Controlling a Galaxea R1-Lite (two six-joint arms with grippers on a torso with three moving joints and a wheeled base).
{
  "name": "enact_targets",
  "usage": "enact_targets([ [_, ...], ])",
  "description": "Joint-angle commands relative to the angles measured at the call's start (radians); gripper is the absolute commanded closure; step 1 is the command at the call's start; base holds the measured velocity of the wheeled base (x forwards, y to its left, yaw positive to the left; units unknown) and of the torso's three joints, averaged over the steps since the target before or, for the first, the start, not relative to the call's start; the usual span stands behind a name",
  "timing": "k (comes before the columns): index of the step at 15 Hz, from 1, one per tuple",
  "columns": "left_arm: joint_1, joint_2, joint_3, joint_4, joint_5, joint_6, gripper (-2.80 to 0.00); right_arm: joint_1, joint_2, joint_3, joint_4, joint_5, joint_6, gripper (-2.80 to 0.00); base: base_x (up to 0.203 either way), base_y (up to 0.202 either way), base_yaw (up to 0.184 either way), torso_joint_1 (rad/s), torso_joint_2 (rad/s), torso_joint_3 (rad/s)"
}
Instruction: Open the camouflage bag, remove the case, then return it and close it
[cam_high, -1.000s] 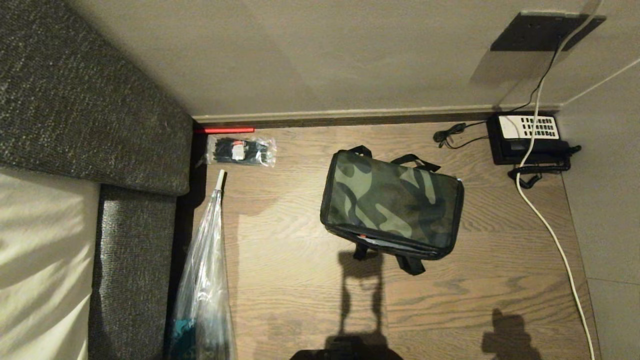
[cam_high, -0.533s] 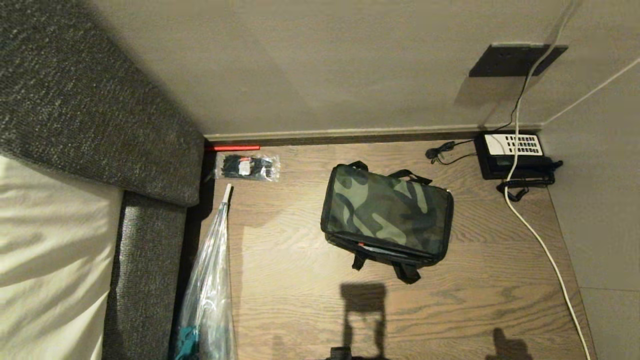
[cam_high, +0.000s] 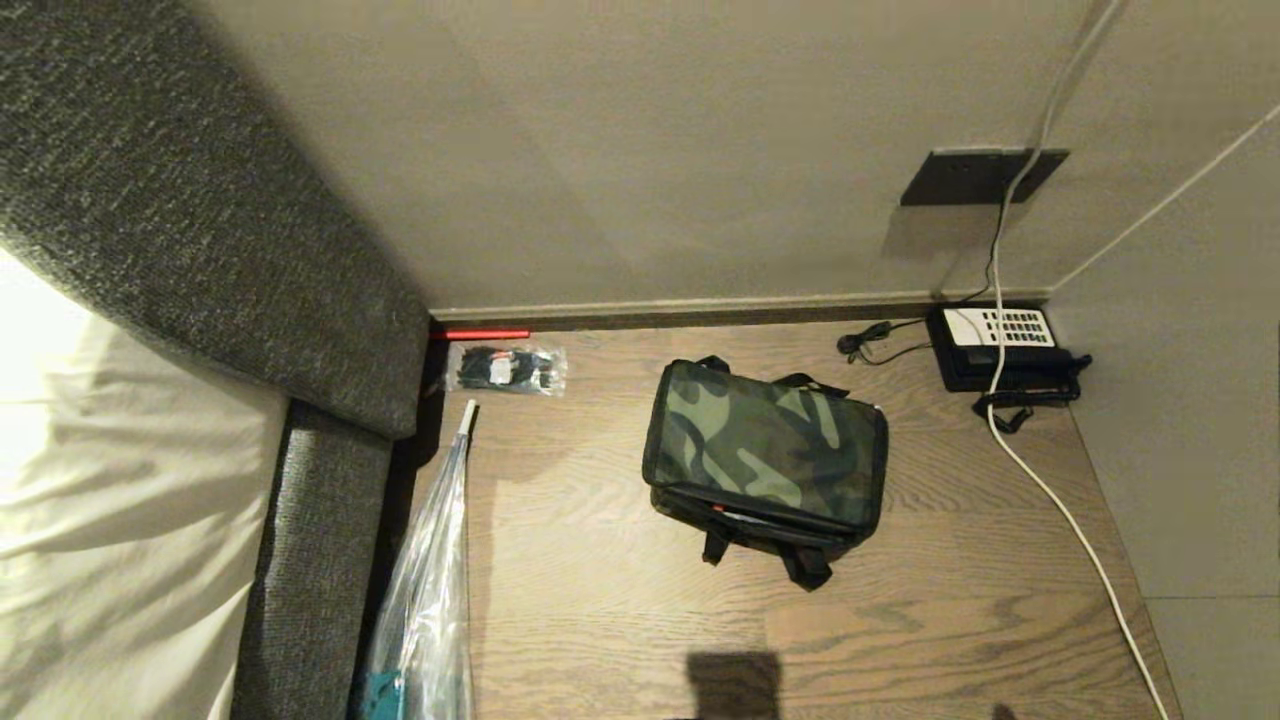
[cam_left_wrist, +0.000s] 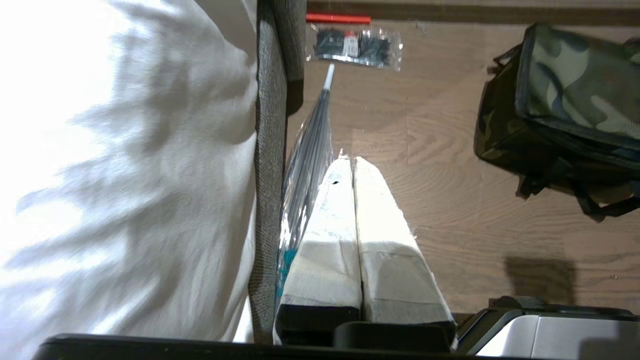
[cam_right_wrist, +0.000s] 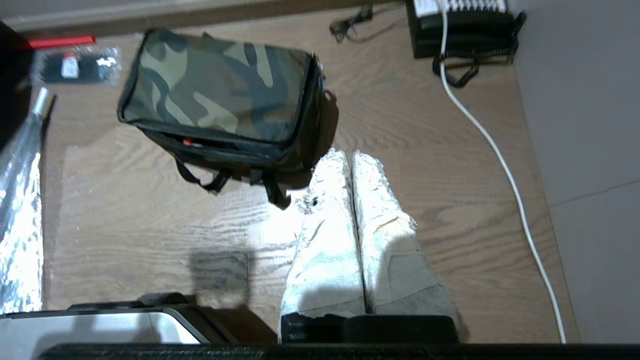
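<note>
The camouflage bag (cam_high: 765, 455) lies on the wooden floor with its green lid down and its black strap handles spread in front; a small red bit shows in the front seam. It also shows in the left wrist view (cam_left_wrist: 575, 95) and the right wrist view (cam_right_wrist: 220, 95). The case is hidden. Neither arm appears in the head view. My left gripper (cam_left_wrist: 350, 160) hangs shut and empty above the floor, well left of the bag. My right gripper (cam_right_wrist: 347, 154) is shut and empty too, above bare floor near the bag's front right corner.
A black telephone (cam_high: 1000, 345) with a white cable (cam_high: 1060, 510) sits in the back right corner. A clear packet of black ties (cam_high: 505, 368) and a plastic-sleeved umbrella (cam_high: 435, 580) lie at the left, beside a grey upholstered bed frame (cam_high: 200, 250) with white bedding (cam_high: 120, 520).
The whole head view has shifted: the scene sits lower and smaller and more wall shows, so the camera has moved. The bag and the other things stay put.
</note>
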Motion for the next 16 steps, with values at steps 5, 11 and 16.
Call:
enact_targets([
  [5,0.0,-0.002,0.0,0.0,0.0,-0.002,0.0,0.0,-0.029,0.014,-0.001,0.0,0.0,0.0,0.0,0.0,0.0,0.005,0.0,0.203],
  [11,0.0,-0.002,0.0,0.0,0.001,-0.004,0.0,0.0,-0.029,0.014,-0.001,0.0,0.0,0.0,0.0,0.0,0.0,0.002,0.0,0.2],
  [16,0.0,-0.002,0.0,0.0,0.0,-0.005,0.0,0.0,-0.029,0.014,-0.001,0.0,0.0,0.0,0.0,0.0,0.0,0.001,0.0,0.207],
])
